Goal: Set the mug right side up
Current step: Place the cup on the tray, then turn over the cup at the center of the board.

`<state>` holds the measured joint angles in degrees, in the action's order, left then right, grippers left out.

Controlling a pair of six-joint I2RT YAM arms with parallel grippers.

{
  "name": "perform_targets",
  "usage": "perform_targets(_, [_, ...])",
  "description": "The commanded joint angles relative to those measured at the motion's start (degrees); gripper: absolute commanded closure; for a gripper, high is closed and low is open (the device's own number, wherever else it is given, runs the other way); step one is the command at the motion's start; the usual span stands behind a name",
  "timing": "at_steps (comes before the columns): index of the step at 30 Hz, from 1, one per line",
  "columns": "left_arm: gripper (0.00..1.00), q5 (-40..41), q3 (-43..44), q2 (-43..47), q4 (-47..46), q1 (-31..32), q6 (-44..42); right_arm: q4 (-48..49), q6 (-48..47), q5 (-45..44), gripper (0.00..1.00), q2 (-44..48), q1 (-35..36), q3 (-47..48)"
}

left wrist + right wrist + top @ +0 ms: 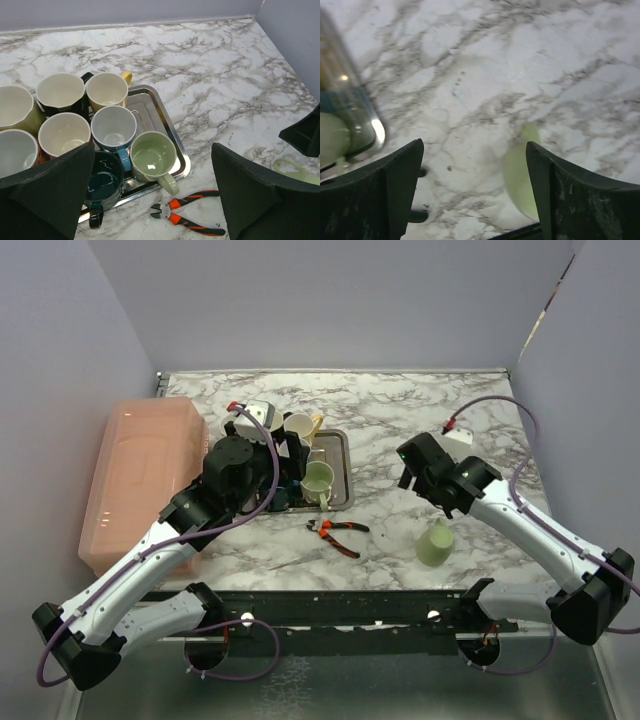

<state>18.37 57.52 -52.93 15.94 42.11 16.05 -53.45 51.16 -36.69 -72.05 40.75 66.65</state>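
A pale green mug (pixel 435 542) stands on end on the marble at the front right; no opening shows from above. It is a blurred green shape (pixel 520 172) in the right wrist view, low and beside the right finger. Its handle (pixel 292 170) shows at the right edge of the left wrist view. My right gripper (pixel 412 480) (pixel 475 145) hangs open just above and to the left of it, with nothing between its fingers. My left gripper (pixel 285 488) (pixel 152 147) is open wide over the front of the tray, holding nothing.
A steel tray (pixel 340 440) (pixel 150 107) in the middle holds several upright mugs, a green one (pixel 152 157) nearest the front. Orange-handled pliers (pixel 338 532) (pixel 190 217) lie in front of the tray. A pink lidded bin (pixel 140 475) stands at the left.
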Motion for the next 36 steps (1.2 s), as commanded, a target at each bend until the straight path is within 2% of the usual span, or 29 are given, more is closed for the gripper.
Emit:
perform_targets(1, [0.01, -5.8, 1.0, -2.6, 0.1, 0.0, 0.6, -13.7, 10.3, -2.4, 0.13, 6.4, -2.7, -5.8])
perform_targets(7, [0.01, -9.4, 0.3, -6.6, -1.7, 0.0, 2.0, -23.6, 23.3, -1.7, 0.1, 11.5, -3.0, -13.3])
perform_targets(11, [0.01, -12.9, 1.4, -10.2, -1.7, 0.0, 1.8, -23.6, 25.9, 1.1, 0.1, 13.4, -3.0, -16.9])
perform_targets(15, [0.01, -14.5, 2.7, -12.8, -1.7, -0.1, 2.0, -19.5, 24.6, 5.0, 0.1, 14.0, -3.0, -18.3])
perform_targets(21, [0.01, -15.9, 2.9, -15.4, -1.8, 0.0, 2.8, -7.4, 19.3, 12.4, 0.13, 15.2, -3.0, -21.0])
perform_targets(28, [0.01, -19.4, 3.2, -18.6, -1.9, 0.0, 4.0, 5.2, 11.9, 14.5, 0.24, 20.3, -3.0, -22.9])
perform_targets(36, [0.01, -23.3, 3.3, -22.2, -3.2, 0.0, 5.6, 11.5, 6.8, 17.1, 0.34, 15.4, -3.0, -21.7])
